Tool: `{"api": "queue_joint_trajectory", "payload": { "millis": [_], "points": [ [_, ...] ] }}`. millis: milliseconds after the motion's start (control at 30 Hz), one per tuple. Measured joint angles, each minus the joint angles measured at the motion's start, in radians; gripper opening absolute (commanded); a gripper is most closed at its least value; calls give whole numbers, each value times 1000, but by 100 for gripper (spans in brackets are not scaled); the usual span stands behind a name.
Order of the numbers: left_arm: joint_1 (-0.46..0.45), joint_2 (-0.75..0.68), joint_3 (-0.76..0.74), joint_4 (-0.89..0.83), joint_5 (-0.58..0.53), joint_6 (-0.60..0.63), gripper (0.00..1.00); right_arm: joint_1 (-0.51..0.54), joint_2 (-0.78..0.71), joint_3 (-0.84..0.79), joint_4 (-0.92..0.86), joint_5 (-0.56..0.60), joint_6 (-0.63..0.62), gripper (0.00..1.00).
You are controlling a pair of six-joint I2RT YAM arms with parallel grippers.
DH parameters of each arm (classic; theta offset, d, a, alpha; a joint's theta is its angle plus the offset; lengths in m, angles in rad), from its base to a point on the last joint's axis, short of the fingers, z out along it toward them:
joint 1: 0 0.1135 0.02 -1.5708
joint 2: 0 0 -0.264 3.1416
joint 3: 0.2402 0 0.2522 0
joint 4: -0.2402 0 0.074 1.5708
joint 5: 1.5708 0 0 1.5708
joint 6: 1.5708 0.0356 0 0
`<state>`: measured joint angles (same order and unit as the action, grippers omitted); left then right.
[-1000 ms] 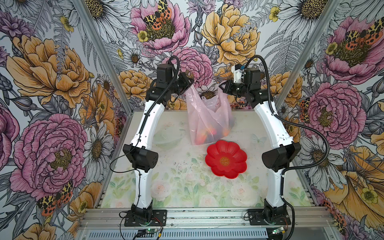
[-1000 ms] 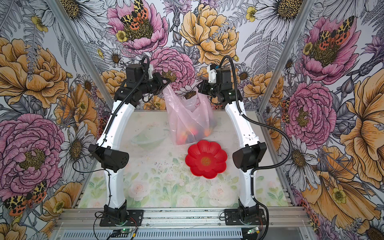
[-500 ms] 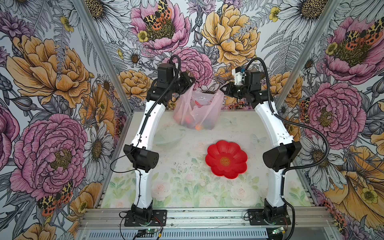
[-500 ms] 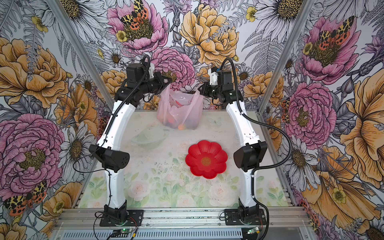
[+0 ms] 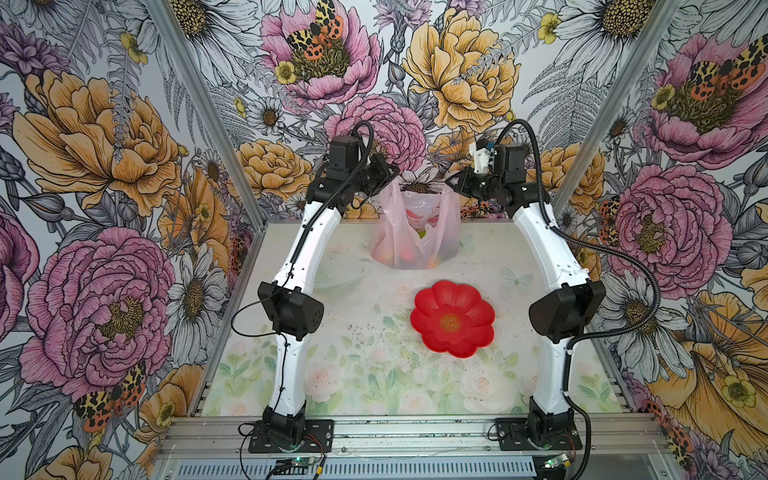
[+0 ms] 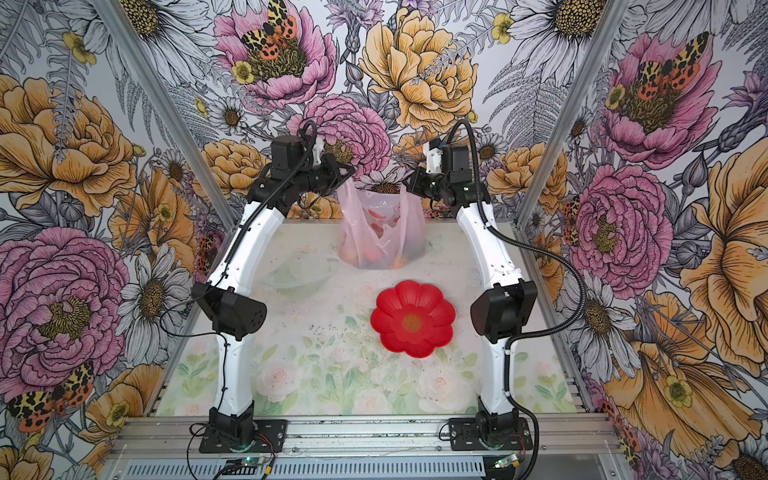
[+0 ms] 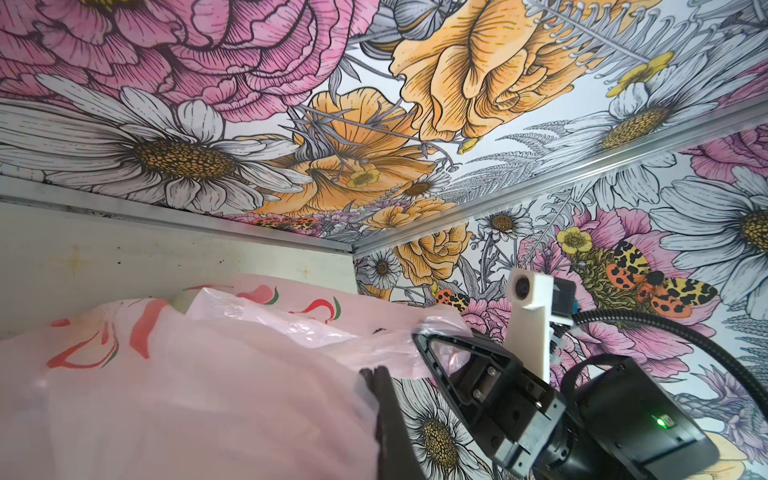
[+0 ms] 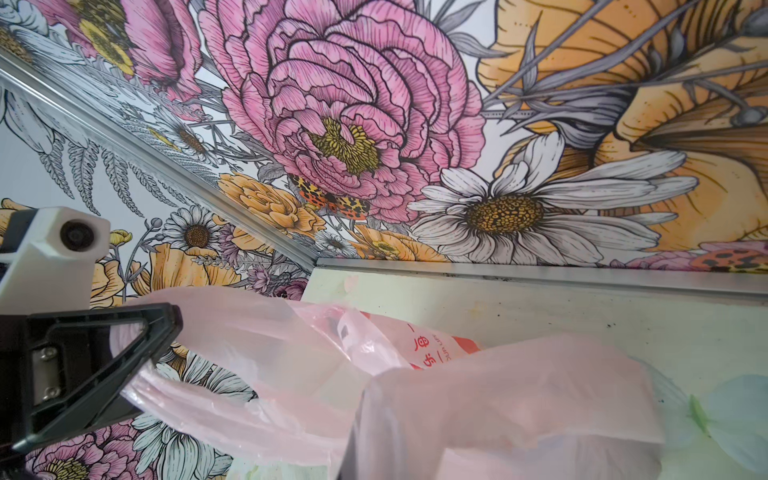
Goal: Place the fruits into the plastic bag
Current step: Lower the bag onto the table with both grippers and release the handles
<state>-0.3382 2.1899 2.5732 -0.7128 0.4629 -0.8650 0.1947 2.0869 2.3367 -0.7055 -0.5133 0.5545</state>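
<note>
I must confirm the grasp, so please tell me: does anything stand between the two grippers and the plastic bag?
Nothing visible does. The left gripper and the right gripper are each shut on a handle of the plastic bag, which is held between them with the fruits inside. The red plate lies apart, nearer the arm bases.

Floral wallpaper walls (image 5: 104, 166) w/ alu posts (image 5: 210, 124), pastel rose-print tabletop (image 5: 374, 374).

Pink plastic bag (image 8: 498, 399) handle loop meets left gripper (image 8: 166, 328); floral wall (image 8: 353, 124) behind.
</note>
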Motion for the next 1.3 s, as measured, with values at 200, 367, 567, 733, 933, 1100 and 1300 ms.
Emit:
{"api": "queue_joint_trajectory", "payload": {
  "millis": [200,367,567,733,933,1100,1300],
  "points": [
    [-29,0,-26,6,4,2,0,-5,0,-50,-1,-19,29,0],
    [-97,0,-72,18,22,29,0,-5,10,-40,6,-28,79,0],
    [-205,-3,-267,29,40,82,0,6,65,-9,19,-34,143,0],
    [-239,-3,-404,30,50,109,3,30,116,-41,35,-34,184,0],
    [-239,-3,-539,76,63,115,23,45,164,-143,52,-34,242,5],
    [-235,-7,-592,86,73,121,56,46,182,-192,49,-34,281,18],
    [-207,-125,-641,97,77,130,99,46,134,-233,56,-34,294,38]
  ]
}}
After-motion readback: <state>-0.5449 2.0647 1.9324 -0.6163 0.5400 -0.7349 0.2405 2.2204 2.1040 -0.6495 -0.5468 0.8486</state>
